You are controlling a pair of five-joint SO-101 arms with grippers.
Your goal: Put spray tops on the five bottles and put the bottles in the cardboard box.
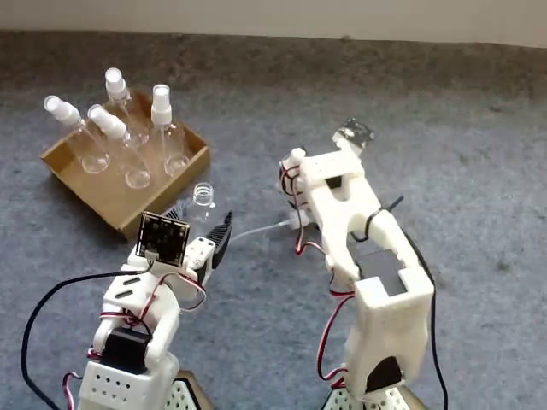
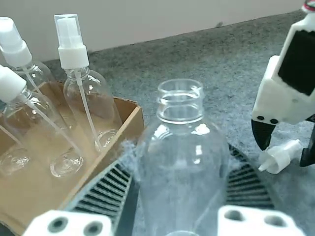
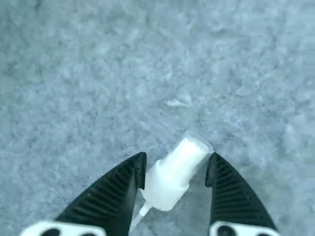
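**Last bottle waiting for its top**

High view first. The cardboard box (image 1: pixel 190 167) is sitting at the far left of the grey surface (image 1: pixel 444 145) and is already carrying four capped bottles (image 1: pixel 169 137). Just beside its near corner the left tool (image 1: pixel 201 224) is bracing the bare bottle (image 1: pixel 203 198) upright, probably so the neck stays steady for capping. The right tool (image 1: pixel 299 218) is down near it by the spray top (image 1: pixel 291 224), the dip tube trailing towards the bottle.

Over to the left wrist view. The bare bottle (image 2: pixel 179 132) is standing squarely between the ribbed jaws, which are pressing its sides, and its open mouth is facing up. Off to the side the right tool (image 2: pixel 284 150) is open around the spray top (image 2: pixel 278 158), which is lying tilted and clear of the neck. It looks as if it will need righting before the tube can go in.

Right wrist view now. The right tool (image 3: pixel 175 162) is open around the spray top (image 3: pixel 170 179), which is lying at a slant between the jaws on the surface (image 3: pixel 147 59).
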